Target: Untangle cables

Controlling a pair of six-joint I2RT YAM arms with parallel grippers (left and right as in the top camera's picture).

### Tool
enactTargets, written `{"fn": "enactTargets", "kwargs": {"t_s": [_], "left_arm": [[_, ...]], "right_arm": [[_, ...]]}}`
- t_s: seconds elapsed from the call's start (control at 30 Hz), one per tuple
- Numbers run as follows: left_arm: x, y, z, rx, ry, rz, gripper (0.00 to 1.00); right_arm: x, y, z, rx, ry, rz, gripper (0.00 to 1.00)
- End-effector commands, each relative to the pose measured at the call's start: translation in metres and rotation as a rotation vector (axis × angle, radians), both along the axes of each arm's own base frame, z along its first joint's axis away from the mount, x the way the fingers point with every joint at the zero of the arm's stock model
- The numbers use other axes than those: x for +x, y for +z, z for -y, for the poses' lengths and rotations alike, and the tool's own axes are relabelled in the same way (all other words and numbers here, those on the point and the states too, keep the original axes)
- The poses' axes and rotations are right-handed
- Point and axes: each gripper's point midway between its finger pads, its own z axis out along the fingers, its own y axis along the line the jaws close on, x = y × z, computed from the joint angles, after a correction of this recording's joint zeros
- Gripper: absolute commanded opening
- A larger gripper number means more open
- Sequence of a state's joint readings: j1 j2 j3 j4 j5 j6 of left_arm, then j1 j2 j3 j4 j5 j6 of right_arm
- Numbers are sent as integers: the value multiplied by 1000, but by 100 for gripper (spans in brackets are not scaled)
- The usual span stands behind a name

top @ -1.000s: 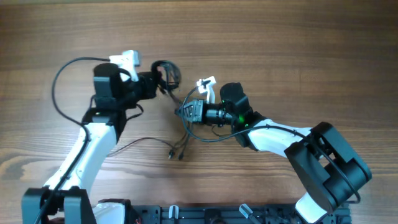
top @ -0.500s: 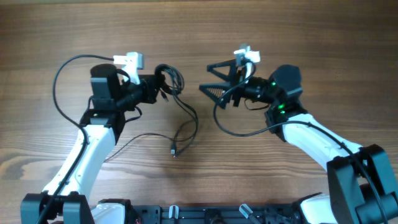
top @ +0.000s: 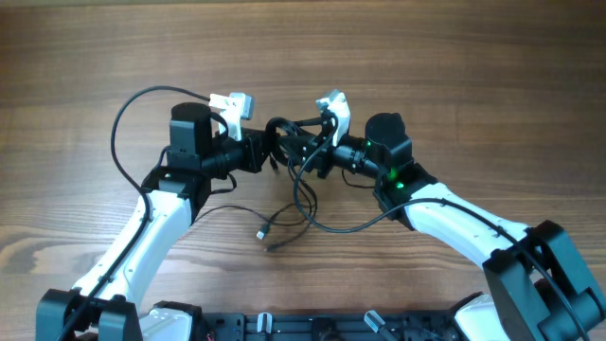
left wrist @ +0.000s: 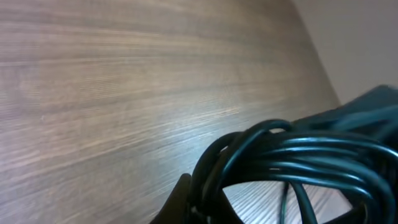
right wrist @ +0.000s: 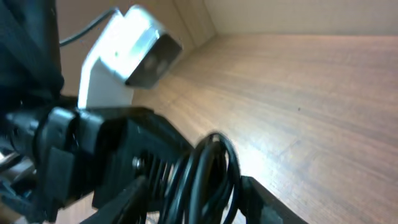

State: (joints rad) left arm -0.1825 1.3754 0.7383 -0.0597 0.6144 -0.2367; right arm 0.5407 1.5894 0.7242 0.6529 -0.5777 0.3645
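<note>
The cables are thin black cords. A looped bunch of the cables (top: 280,129) hangs between the two arms above the table, and loose strands trail down to small plug ends (top: 264,234) on the wood. My left gripper (top: 268,152) is shut on the bunch; in the left wrist view its tips (left wrist: 196,210) pinch the dark loops (left wrist: 292,152). My right gripper (top: 296,148) faces it from the right. In the right wrist view its jaws (right wrist: 199,200) stand apart on either side of the cable loops (right wrist: 208,174), not pressed together.
The left arm's black gripper body (right wrist: 93,143) and white wrist camera (right wrist: 124,50) fill the left of the right wrist view, very close. Thicker black arm wires arc beside each arm (top: 118,133). Bare wooden table (top: 473,57) lies all around.
The right gripper swung from the upper right back left onto the bunch, its jaws narrowing from wide open. The left arm carried the bunch rightward. The loose strands shifted on the table.
</note>
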Motion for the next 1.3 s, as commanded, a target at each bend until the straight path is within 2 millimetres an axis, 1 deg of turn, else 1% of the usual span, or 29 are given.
{"fn": "enactTargets", "kwargs": {"t_s": [0.0,0.03,0.07,0.1,0.2,0.23,0.27,0.3,0.33,0.43,0.47,0.5,0.6,0.67,0.7,0.77,0.83,0.87,0.9,0.93,0.97,1.0,1.07,1.1,1.17,1.27], "left_arm": [[2,-3,-9,62,39,15,4],[3,-2,-9,61,39,17,4],[3,-2,-9,61,40,19,4],[3,-2,-9,61,40,20,4],[3,-2,-9,61,40,20,4],[3,-2,-9,61,40,20,4],[3,-2,-9,61,40,20,4],[3,-2,-9,61,40,20,4],[3,-2,-9,61,40,20,4],[3,-2,-9,61,40,20,4],[4,-2,-10,66,46,20,4],[5,-4,-12,78,59,19,4],[11,-14,-30,161,148,8,4],[14,-12,-37,172,174,15,20],[14,-9,-39,169,181,22,25],[15,3,-46,161,202,53,29],[14,22,-53,147,213,106,34],[10,36,-49,135,162,158,37],[2,51,-42,112,85,223,46],[-7,68,-36,80,12,287,49],[-12,76,-34,59,-14,308,50],[-16,80,-34,46,-28,313,50],[-26,78,-28,32,-86,306,50],[-33,74,-23,22,-134,291,52],[-44,65,-19,13,-175,245,58],[-50,57,-18,12,-179,196,56]], "right_arm": [[5,2,2,16,-33,-15,33],[5,0,2,13,-35,-30,28],[4,-3,2,5,-35,-42,25],[4,-7,3,-4,-35,-54,25],[-1,-24,5,-51,-33,-115,26],[-2,-27,6,-59,-30,-129,28],[-5,-27,4,-56,-15,-131,32],[-5,-26,4,-53,-11,-128,33],[-5,-24,3,-46,-8,-120,25],[-5,-24,3,-47,-9,-121,8],[-5,-24,3,-47,-9,-121,5],[-4,-24,4,-46,-11,-122,5],[-3,-24,5,-47,-15,-127,4],[-4,-26,7,-51,-9,-135,4],[-5,-26,7,-50,-2,-135,4],[-11,-24,5,-50,53,-112,4],[-18,-23,6,-40,114,-117,4],[-22,-22,7,-30,142,-124,4],[-26,-19,9,-13,185,-131,4],[-32,-15,13,9,237,-139,4],[-37,-11,18,29,295,-133,4],[-42,-8,23,46,337,-132,4],[-48,-3,32,76,396,-141,4],[-49,-1,35,85,410,-145,4],[-51,1,38,96,431,-150,4],[-56,2,38,104,460,-152,4]]}}
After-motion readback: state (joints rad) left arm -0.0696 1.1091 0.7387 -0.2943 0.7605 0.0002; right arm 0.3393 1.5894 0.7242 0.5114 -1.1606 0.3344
